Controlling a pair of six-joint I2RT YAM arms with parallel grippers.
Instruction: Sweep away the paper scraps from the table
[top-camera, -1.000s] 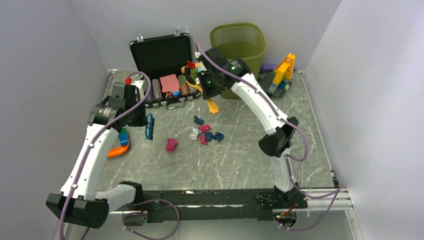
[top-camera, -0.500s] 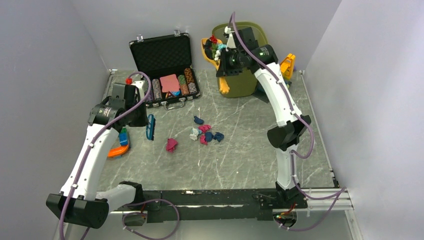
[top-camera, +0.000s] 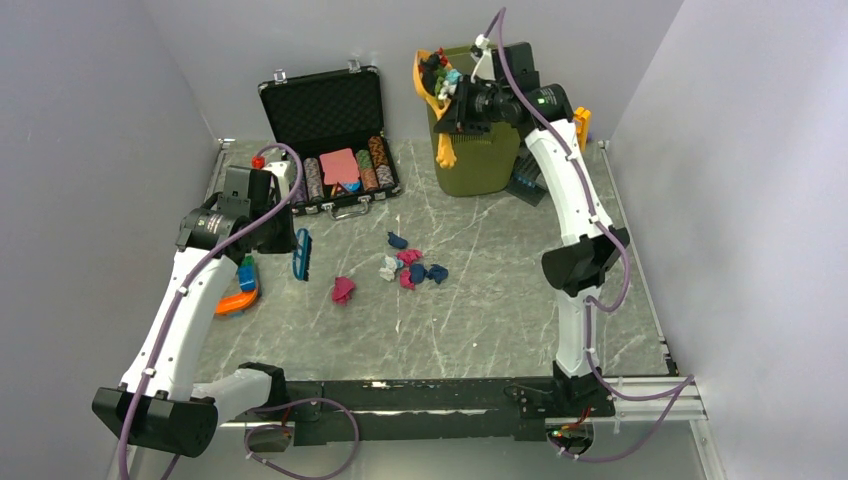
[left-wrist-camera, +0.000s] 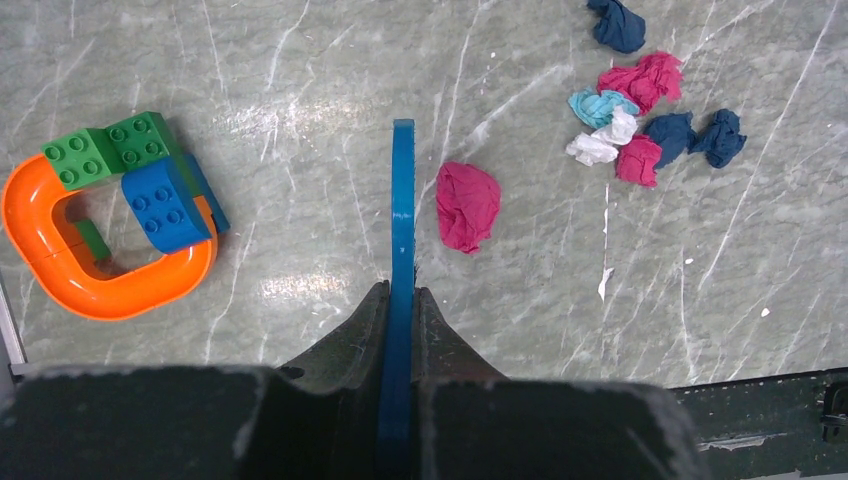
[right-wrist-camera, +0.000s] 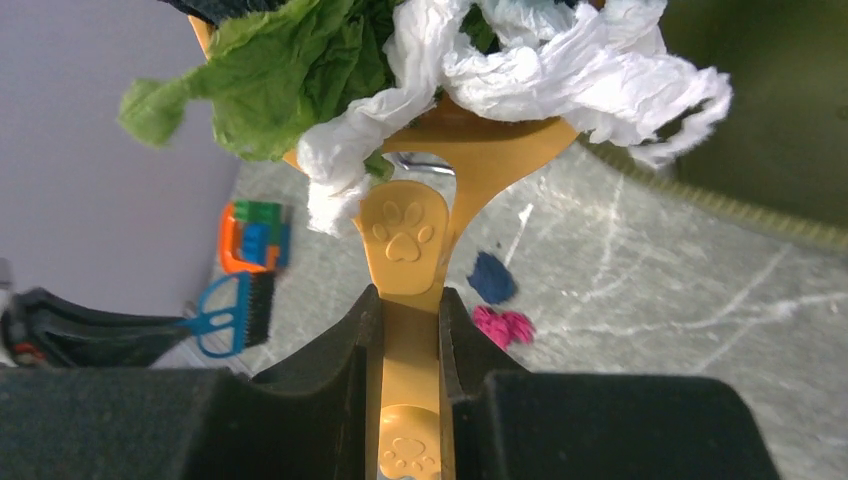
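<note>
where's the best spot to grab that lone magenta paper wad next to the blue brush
Take the magenta wad around its middle, coming straight down from above. It lies low on the table, soft and crumpled, and is longer one way than the other, so pinch across its narrower width. It sits apart from the other scraps, which leaves room for a finger on each side.

The grey-green marble table carries roughly 7 paper scraps clustered mid-surface, 1 pink wad just left of them, an orange toy curve with bricks at the left, and an open case and green bin at the far edge.
</note>
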